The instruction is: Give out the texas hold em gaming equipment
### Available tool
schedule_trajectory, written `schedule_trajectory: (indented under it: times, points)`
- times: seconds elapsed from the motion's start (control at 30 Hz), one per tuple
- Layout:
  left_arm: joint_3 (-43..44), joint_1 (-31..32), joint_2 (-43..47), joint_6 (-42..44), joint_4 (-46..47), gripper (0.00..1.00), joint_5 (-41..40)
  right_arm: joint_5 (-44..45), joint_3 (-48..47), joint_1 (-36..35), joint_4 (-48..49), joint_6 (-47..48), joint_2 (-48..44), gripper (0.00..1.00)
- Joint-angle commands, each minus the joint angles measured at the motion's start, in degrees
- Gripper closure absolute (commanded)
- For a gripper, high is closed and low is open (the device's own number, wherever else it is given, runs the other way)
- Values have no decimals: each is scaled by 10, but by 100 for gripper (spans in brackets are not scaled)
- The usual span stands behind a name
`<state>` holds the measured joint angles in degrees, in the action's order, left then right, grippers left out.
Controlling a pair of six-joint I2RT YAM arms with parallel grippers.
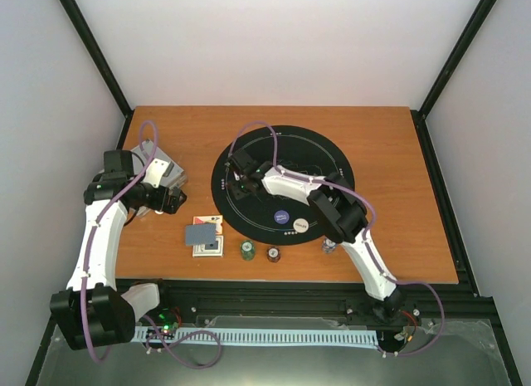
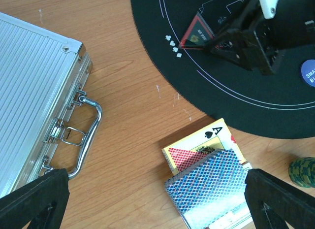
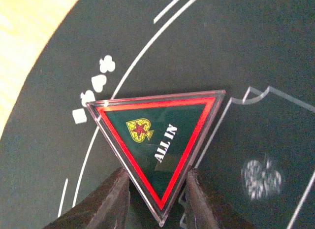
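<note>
On the wooden table (image 1: 390,153) I saw the round matte-black mat (image 1: 290,145) with thin white lines. Left of it lay the ribbed aluminium case (image 2: 34,91) with its bent metal handle. My left gripper (image 2: 156,182) hung with fingers spread wide between that case and the stack of playing cards (image 2: 211,189), lattice-backed and just off the mat's edge. My right gripper (image 3: 157,204) was opening around one corner of the glossy triangular ALL IN marker (image 3: 157,140) over the mat's left side, and the green striped chip (image 1: 246,250) and brown chip (image 1: 272,254) sat on wood near the mat's near edge.
</note>
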<state>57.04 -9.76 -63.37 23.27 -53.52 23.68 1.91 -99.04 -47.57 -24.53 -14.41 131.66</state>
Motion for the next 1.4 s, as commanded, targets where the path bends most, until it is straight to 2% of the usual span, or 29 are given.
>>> schedule_trajectory:
  times: [0.0, 0.1, 0.27, 0.43, 0.57, 0.73, 0.87, 1.03, 1.17, 1.37]
  points:
    - [5, -4, -1, -11, 2, 0, 13, -11, -62, 13, -58, 14, 57, 65]
    - [4, -4, 2, -12, 1, 0, 13, -8, -68, 12, -71, 16, 33, 56]
    - [3, -4, 3, -16, 3, 0, 19, 23, 29, 13, -53, 11, -84, 35]
    - [4, -4, 4, -21, 0, 0, 31, 37, 206, 13, -25, -14, -217, 28]
    - [4, -4, 6, -19, -4, 0, 37, 42, 331, 13, 0, -37, -281, 26]
    - [8, -4, 10, -13, -12, 0, 37, 36, 411, 13, 17, -55, -312, 29]
    - [12, -4, 11, -13, -16, 0, 39, 37, 431, 13, 26, -57, -309, 34]
    - [15, -4, 10, -15, -17, 0, 41, 45, 421, 13, 26, -49, -291, 43]
    - [19, -4, 7, -15, -16, 0, 38, 48, 407, 14, 23, -44, -272, 55]
    - [20, -4, -4, -15, -14, 0, 39, 68, 386, 23, 20, -39, -253, 61]
